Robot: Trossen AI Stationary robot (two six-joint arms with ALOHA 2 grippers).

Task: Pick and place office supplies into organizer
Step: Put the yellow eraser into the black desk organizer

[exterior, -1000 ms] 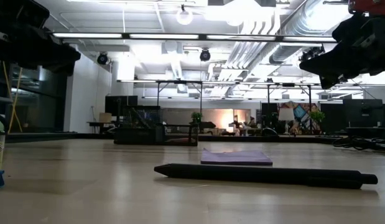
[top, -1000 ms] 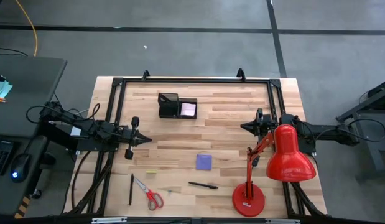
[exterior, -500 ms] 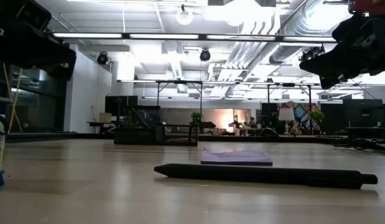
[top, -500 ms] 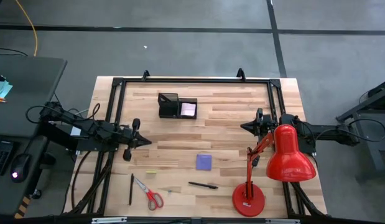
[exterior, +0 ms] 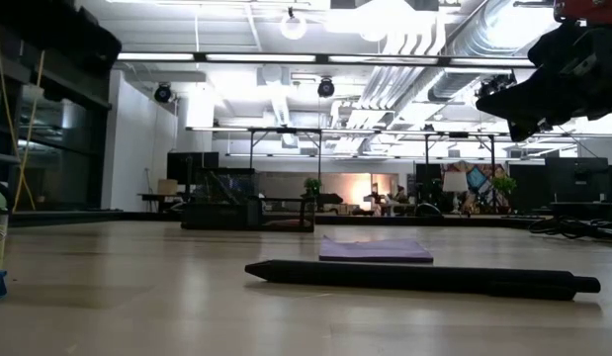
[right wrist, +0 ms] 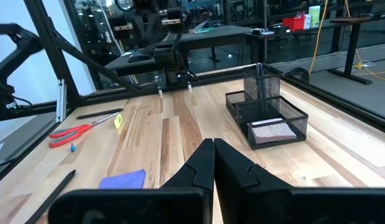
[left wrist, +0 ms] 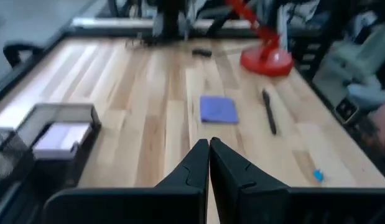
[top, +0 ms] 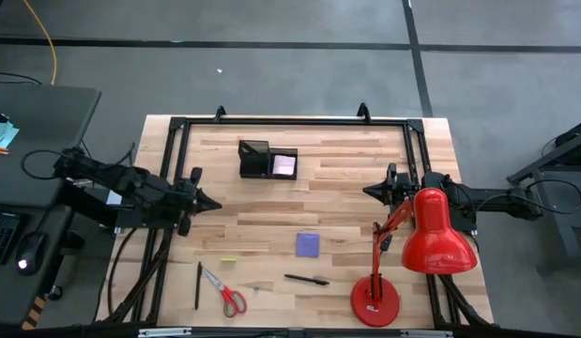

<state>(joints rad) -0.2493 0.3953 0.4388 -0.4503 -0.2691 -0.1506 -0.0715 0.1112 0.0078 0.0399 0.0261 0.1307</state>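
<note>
The black mesh organizer [top: 267, 160] stands near the table's far edge with a pink note pad [top: 284, 165] lying in one compartment. A purple pad [top: 308, 244] lies flat mid-table. Nearer the front lie red-handled scissors [top: 224, 293], two dark pens [top: 197, 284] [top: 307, 279] and a tiny yellowish piece [top: 228, 260]. My left gripper [top: 211, 202] hovers shut over the table's left side, above the wood [left wrist: 209, 142]. My right gripper [top: 368, 192] waits shut at the right side [right wrist: 213, 142]. Neither touches anything.
A large red desk lamp [top: 412, 253] stands at the front right, its base [top: 374, 302] close to one pen. A black metal frame [top: 290, 120] runs along the far and side edges. A small blue bit [left wrist: 317, 175] lies on the wood. Bare wood lies between the organizer and the purple pad.
My left arm has drawn back toward the table's left edge and a little toward the far edge, rising out of the low view's top left. Its fingers stay shut. The right arm and all objects have kept still.
</note>
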